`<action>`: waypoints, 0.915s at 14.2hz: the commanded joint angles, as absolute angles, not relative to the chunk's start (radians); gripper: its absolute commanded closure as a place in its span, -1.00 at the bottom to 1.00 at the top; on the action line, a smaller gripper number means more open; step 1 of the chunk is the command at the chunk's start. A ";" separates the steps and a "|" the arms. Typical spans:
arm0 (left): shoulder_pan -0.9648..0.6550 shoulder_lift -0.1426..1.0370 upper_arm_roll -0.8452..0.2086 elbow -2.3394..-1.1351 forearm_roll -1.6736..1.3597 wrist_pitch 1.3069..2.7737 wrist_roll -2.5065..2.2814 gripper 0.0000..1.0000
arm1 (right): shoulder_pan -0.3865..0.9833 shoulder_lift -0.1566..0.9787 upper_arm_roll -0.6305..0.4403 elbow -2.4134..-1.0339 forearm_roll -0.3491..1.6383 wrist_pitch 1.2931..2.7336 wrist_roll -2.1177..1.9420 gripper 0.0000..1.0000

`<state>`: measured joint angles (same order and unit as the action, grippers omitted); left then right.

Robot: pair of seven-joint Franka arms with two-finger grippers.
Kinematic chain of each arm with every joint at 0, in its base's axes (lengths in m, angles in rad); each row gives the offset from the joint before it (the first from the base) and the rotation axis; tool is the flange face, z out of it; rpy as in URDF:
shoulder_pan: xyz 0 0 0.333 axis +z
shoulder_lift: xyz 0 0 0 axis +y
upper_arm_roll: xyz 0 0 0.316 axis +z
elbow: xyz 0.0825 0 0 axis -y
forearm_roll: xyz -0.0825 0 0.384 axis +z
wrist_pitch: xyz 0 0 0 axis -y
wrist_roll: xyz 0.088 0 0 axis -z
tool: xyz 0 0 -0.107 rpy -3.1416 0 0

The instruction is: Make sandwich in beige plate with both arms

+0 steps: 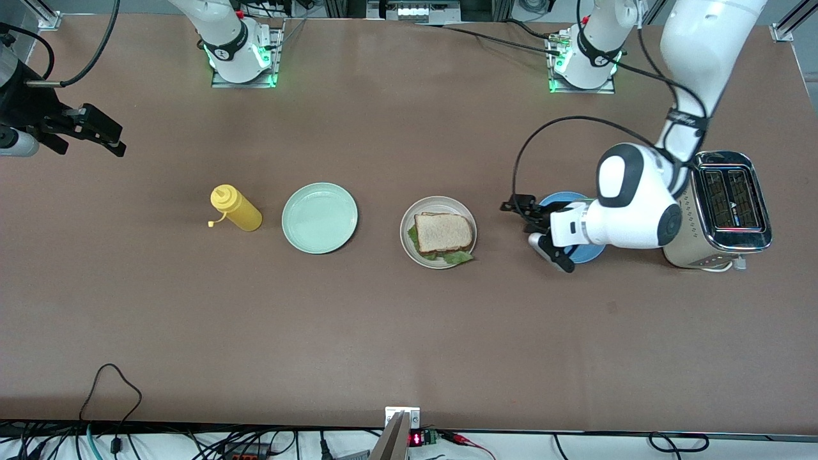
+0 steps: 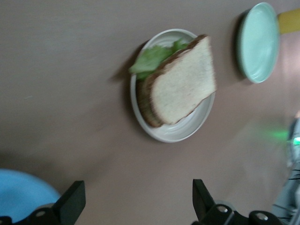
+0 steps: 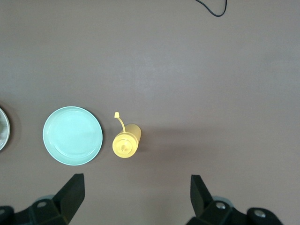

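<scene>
Sandwich (image 1: pixel 443 234) flat on beige plate (image 1: pixel 409 220) (lettuce poking camera-ward), both arms' fingers released.

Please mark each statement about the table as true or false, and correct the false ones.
1. The sandwich lies on the beige plate. True.
2. The left gripper holds a bread slice. False: it is open and empty, over the blue plate.
3. The mint-green plate holds lettuce. False: nothing lies on it.
4. The yellow bottle stands beside the mint-green plate. True.
5. The right gripper is open. True.
</scene>
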<state>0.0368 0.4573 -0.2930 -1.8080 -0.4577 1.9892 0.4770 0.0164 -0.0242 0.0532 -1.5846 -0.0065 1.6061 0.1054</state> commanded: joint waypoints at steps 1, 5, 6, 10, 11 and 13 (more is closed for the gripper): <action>0.067 0.411 -0.287 -1.738 -0.245 1.864 0.361 -1.00 | 0.021 -0.032 0.052 -1.580 -0.018 1.606 0.107 -1.00; 0.069 0.411 -0.268 -1.507 -0.019 1.556 0.260 -1.00 | 0.023 -0.032 0.052 -1.580 -0.018 1.606 0.107 -1.00; 0.069 0.411 -0.267 -1.450 0.023 1.463 0.230 -1.00 | 0.023 -0.031 0.052 -1.580 -0.018 1.606 0.107 -1.00; 0.066 0.411 -0.270 -1.249 0.127 1.229 0.215 -1.00 | 0.021 -0.032 0.052 -1.580 -0.017 1.605 0.107 -1.00; 0.069 0.408 -0.268 -1.223 0.124 1.223 0.216 -1.00 | 0.021 -0.032 0.052 -1.580 -0.017 1.606 0.107 -1.00; 0.071 0.336 -0.201 -1.247 0.100 1.271 0.210 -1.00 | 0.021 -0.032 0.052 -1.582 -0.017 1.606 0.107 -1.00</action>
